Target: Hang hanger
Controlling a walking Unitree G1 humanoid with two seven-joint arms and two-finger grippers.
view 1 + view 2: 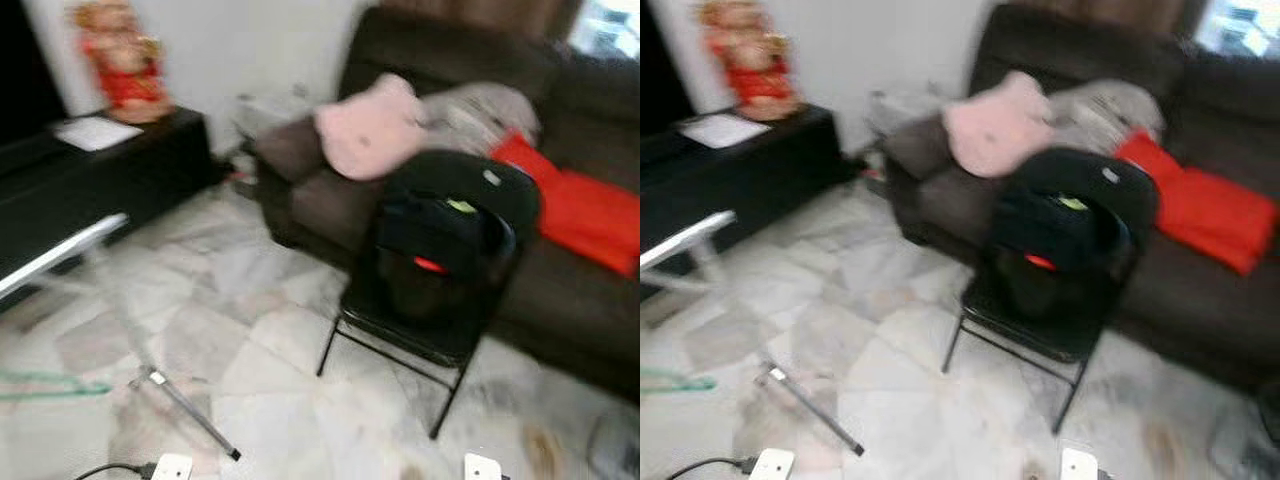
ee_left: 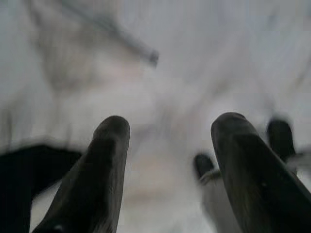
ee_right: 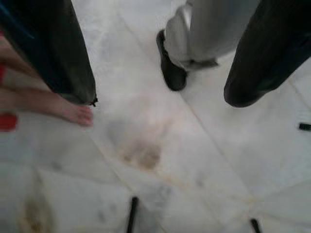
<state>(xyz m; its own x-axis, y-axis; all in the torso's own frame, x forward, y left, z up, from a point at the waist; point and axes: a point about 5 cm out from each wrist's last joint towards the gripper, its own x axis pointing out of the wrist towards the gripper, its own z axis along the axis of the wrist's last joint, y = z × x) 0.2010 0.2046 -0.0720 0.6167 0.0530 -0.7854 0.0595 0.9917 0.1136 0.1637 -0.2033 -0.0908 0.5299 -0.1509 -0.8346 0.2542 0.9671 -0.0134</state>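
A thin green hanger (image 1: 55, 388) is in the air above the pale marble floor at the far left, blurred. Near it a slanted grey metal rod (image 1: 185, 410) with a black tip rests on the floor, and a white bar (image 1: 60, 252) juts in from the left edge. My left gripper (image 2: 170, 145) hangs over the floor with its two black fingers apart and nothing between them. My right gripper (image 3: 160, 99) also points down at the floor, fingers spread wide and empty.
A black folding chair (image 1: 440, 340) holding a dark backpack (image 1: 440, 245) stands ahead, in front of a brown sofa (image 1: 580, 290) with pink and red cushions. A low black cabinet (image 1: 110, 170) stands at the left. A person's bare foot (image 3: 73, 111) is close to my right gripper.
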